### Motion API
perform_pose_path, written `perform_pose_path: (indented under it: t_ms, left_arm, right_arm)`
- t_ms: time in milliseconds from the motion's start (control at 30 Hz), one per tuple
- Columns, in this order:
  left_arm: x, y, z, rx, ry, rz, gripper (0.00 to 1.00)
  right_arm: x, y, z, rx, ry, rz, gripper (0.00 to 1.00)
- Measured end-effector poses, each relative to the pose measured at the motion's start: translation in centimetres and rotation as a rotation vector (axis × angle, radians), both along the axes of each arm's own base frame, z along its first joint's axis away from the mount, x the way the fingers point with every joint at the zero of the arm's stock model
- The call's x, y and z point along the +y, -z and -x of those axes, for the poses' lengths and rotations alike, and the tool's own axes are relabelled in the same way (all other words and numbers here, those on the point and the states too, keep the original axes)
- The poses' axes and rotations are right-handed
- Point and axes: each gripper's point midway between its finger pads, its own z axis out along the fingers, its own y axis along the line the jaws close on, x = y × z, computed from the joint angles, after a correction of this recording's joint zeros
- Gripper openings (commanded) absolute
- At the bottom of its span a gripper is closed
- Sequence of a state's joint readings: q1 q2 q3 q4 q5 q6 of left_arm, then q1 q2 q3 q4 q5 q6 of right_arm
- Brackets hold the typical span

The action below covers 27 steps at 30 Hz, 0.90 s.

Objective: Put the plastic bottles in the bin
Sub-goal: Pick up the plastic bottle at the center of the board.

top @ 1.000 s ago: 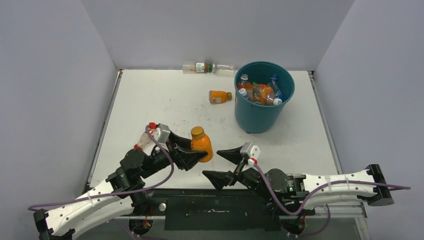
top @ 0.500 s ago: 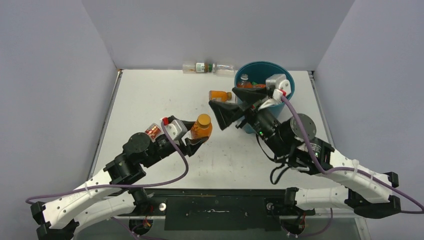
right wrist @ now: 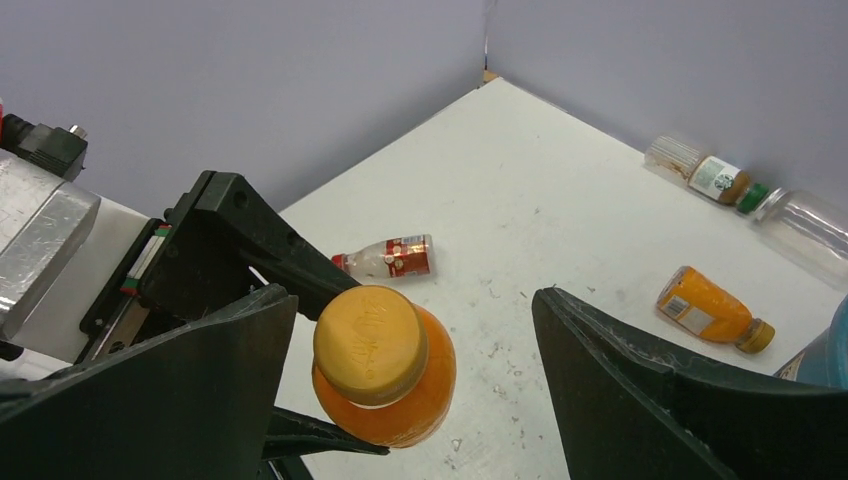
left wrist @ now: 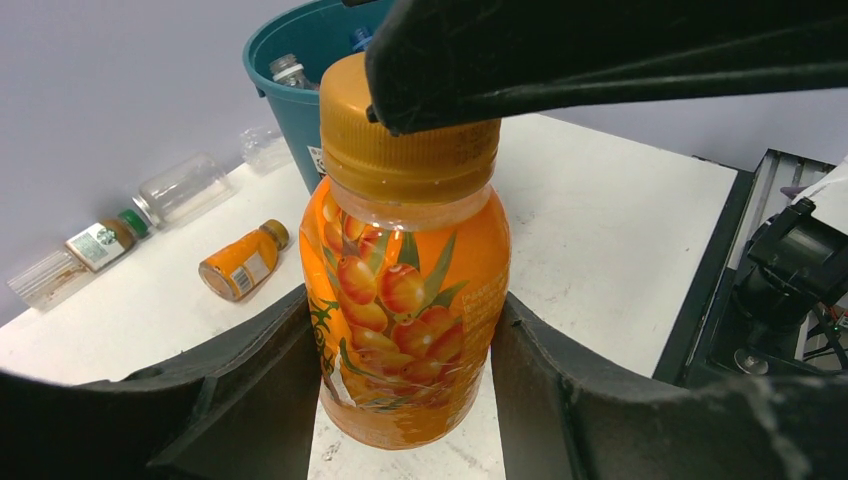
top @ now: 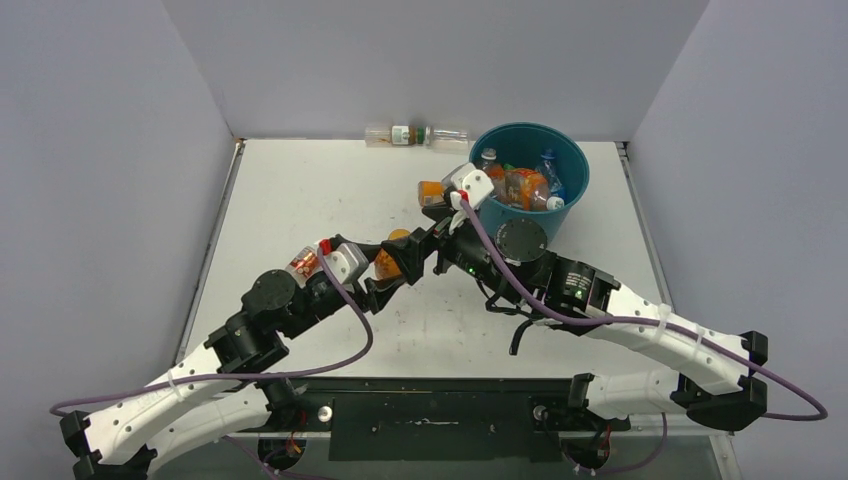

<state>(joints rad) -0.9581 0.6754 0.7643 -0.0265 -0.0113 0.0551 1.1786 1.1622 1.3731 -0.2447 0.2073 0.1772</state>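
An orange bottle with a gold cap (left wrist: 405, 300) stands upright between my left gripper's (left wrist: 405, 335) jaws, which are shut on its body, above the table's middle (top: 383, 263). My right gripper (right wrist: 415, 300) is open and straddles the cap (right wrist: 372, 345); one finger is close beside the cap, the other well apart. The teal bin (top: 528, 215) at the back right holds several bottles. Another orange bottle (right wrist: 712, 308) lies left of the bin. Two clear bottles (top: 400, 134) (top: 448, 137) lie along the back wall. A small red-labelled bottle (right wrist: 390, 257) lies near my left wrist.
The grey walls close the table on three sides. My right arm (top: 560, 290) stretches across in front of the bin. The black frame rail (top: 430, 425) runs along the near edge.
My right arm swung up from the near edge past the bin, then down and left over the held bottle, jaws open. My left gripper moved the orange bottle toward the back wall and slightly left.
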Motion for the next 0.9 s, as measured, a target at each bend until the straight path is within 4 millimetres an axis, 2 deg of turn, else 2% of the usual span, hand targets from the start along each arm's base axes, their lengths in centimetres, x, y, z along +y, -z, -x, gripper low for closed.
perform_pose_path:
  t_ms: [167,267,333,533,567,633,667,733,800,900]
  left_arm:
    - [0.0,0.8,-0.1,0.02,-0.006,-0.004,0.0]
    - [0.1,0.9,-0.1,0.024,-0.008,0.0,0.0]
    - [0.2,0.9,-0.1,0.023,-0.009,0.007,0.0]
    - [0.3,1.1,-0.1,0.027,-0.012,0.012,0.0]
    - [0.3,1.2,-0.2,0.029,-0.014,0.011,0.11]
    - [0.3,1.4,-0.1,0.035,-0.014,0.014,0.63]
    - [0.3,1.4,-0.1,0.035,-0.014,0.019,0.96]
    - [0.5,1.4,-0.2,0.025,-0.022,0.032,0.96]
    - [0.8,1.2,-0.1,0.011,-0.028,0.062,0.96]
    - [1.7,1.0,0.0,-0.014,-0.052,0.103,0.96]
  right_arm:
    - [0.7,1.1,0.0,0.017,-0.013,0.018,0.79]
    - [1.2,2.0,-0.1,0.034,-0.015,0.034,0.77]
    - [1.5,2.5,-0.3,0.042,-0.014,0.044,0.71]
    - [2.4,4.0,-0.3,0.075,-0.021,0.061,0.31]
    - [2.5,4.1,-0.2,0.079,-0.024,0.061,0.24]
    - [2.5,4.3,-0.2,0.083,-0.024,0.064,0.16]
    - [2.5,4.3,-0.2,0.083,-0.025,0.064,0.13]
    - [2.4,4.4,-0.3,0.082,-0.02,0.069,0.07]
    - [1.9,4.3,-0.9,0.075,0.018,0.082,0.05]
    - [-0.2,2.7,-3.2,0.034,0.145,0.084,0.05]
